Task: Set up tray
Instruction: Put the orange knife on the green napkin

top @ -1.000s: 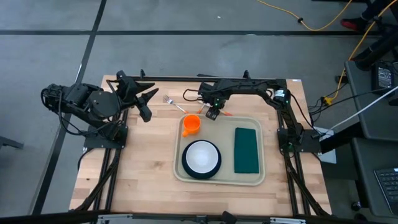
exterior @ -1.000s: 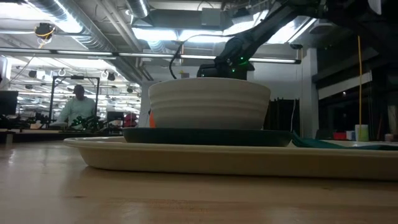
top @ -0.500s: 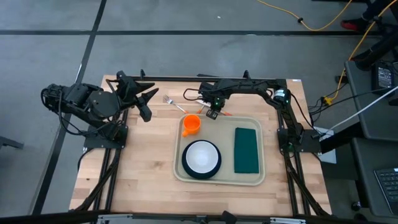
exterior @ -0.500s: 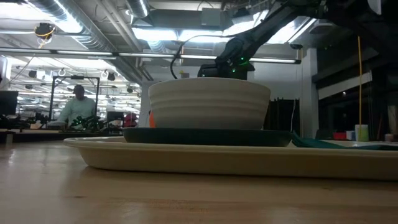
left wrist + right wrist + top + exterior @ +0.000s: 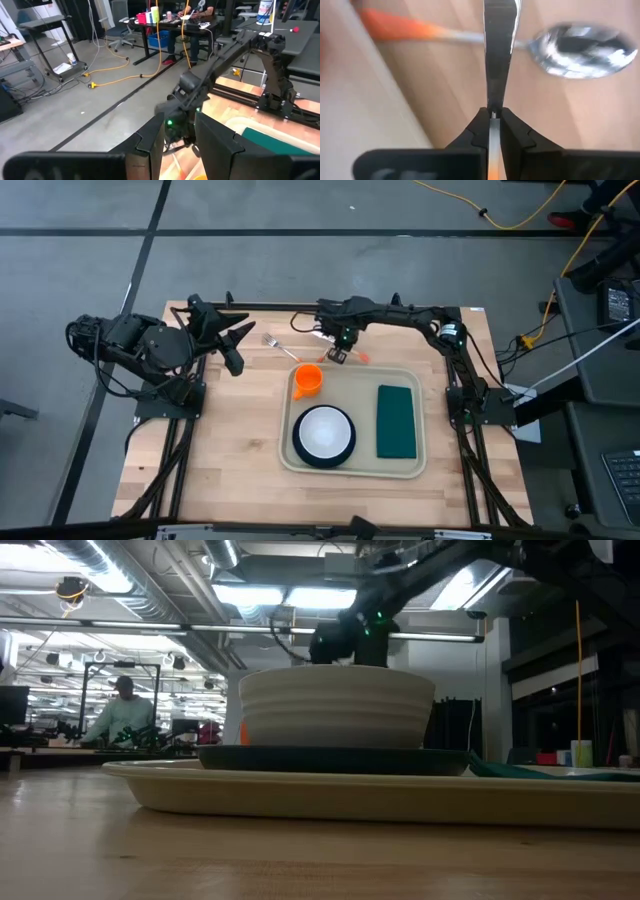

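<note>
Tray (image 5: 352, 463) is lying flat on the wooden worktop (image 5: 220, 450), toward its right half and nearer the front edge, long side running left to right. Sitting inside it are a white bowl (image 5: 322, 432) on a dark plate (image 5: 298, 448) at the front left, an orange cup (image 5: 308, 379) in the back left corner, and a green napkin (image 5: 396, 421) along the right side; in the low view the bowl (image 5: 337, 706) is standing on the plate (image 5: 335, 759), which is resting on the tray (image 5: 300, 792). Right gripper (image 5: 341, 351) is reaching in from the back right corner of the worktop and hanging just behind the tray's back rim, near the cup. Its jaws are clenched on a thin metal utensil (image 5: 498, 55), pinched between the fingers (image 5: 476, 131) in the right wrist view. Beneath that utensil, on bare wood beside the tray's edge, a spoon (image 5: 580, 44) with an orange handle is lying crosswise. A fork (image 5: 279, 346) is resting on the worktop near the back edge, between the two arms. Left gripper (image 5: 235, 346) is waiting over the back left part of the worktop, well apart from the tray, with its jaws parted and nothing between them; its fingers (image 5: 149, 145) are framing the right arm in the left wrist view. A person (image 5: 122, 712) is sitting in the room beyond the table.
</note>
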### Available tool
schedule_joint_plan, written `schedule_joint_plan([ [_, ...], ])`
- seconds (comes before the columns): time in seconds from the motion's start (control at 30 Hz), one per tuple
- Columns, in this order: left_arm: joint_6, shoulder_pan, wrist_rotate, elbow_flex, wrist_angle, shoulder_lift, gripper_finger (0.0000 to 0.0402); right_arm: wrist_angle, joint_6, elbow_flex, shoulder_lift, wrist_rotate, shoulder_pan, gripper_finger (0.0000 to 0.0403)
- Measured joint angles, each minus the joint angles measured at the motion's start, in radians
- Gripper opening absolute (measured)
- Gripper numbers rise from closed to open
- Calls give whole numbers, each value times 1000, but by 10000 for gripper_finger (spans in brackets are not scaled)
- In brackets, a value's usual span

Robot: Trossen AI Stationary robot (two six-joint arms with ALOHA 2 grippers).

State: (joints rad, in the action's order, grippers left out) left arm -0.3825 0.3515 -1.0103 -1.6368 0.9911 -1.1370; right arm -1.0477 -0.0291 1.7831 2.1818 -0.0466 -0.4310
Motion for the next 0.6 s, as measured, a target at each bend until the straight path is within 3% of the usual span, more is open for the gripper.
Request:
schedule_joint_plan([
  [0.2, 2, 0, 18, 0, 1, 0, 102, -172, 13, 221, -1, -70, -2, 24],
  [0.43, 1, 0, -6, 0, 3, 0, 102, -355, -83, 577, -8, -102, -2, 24],
  [0.6, 43, 0, -42, 0, 11, 9, 102, -374, -210, 445, -194, -95, 29, 24],
])
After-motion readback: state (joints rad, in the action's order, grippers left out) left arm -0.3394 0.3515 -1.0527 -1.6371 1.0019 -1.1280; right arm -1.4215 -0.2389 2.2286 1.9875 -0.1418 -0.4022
